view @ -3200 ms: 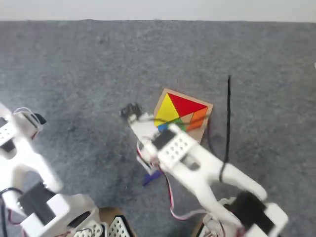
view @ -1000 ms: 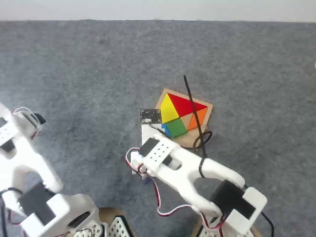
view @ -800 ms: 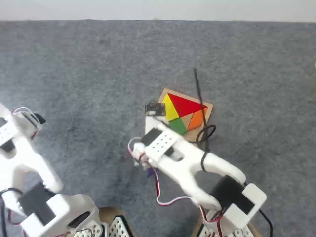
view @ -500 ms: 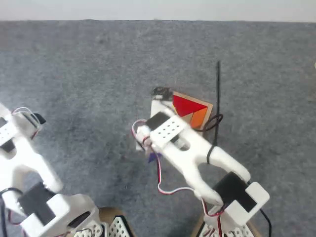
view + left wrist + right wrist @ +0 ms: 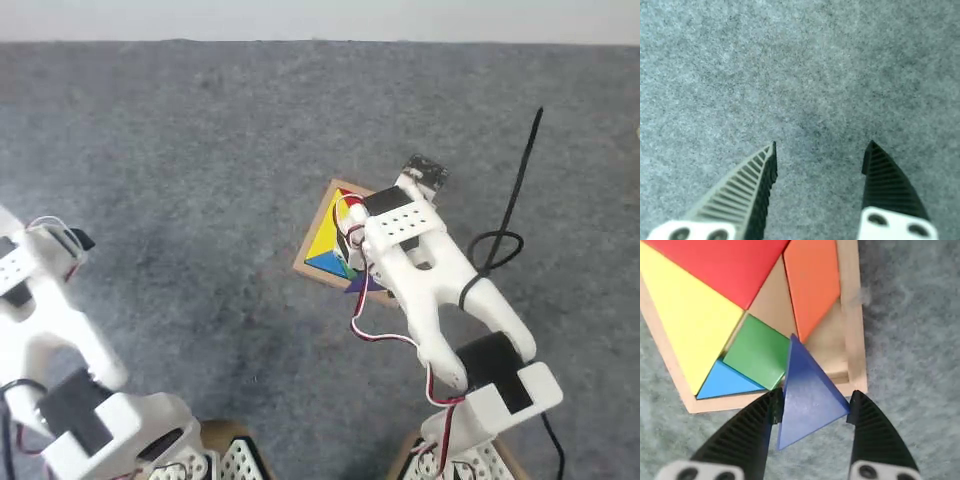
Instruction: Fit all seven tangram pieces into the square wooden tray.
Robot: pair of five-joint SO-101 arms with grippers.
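Note:
The square wooden tray holds a red triangle, a yellow triangle, a green square, a light blue triangle and an orange parallelogram. My right gripper is shut on a dark blue triangle, which hangs over the tray's near rim with its tip by the green square. In the high view the right arm covers most of the tray, and the dark blue triangle peeks out below it. My left gripper is open over bare grey felt.
Grey felt covers the whole table. A black cable loops up from the right arm, to the right of the tray. The left arm stands at the table's left edge, far from the tray.
The right arm has swung from the tray's left side to over the tray, bringing the dark blue triangle from the mat to the tray's rim. The left arm has not moved.

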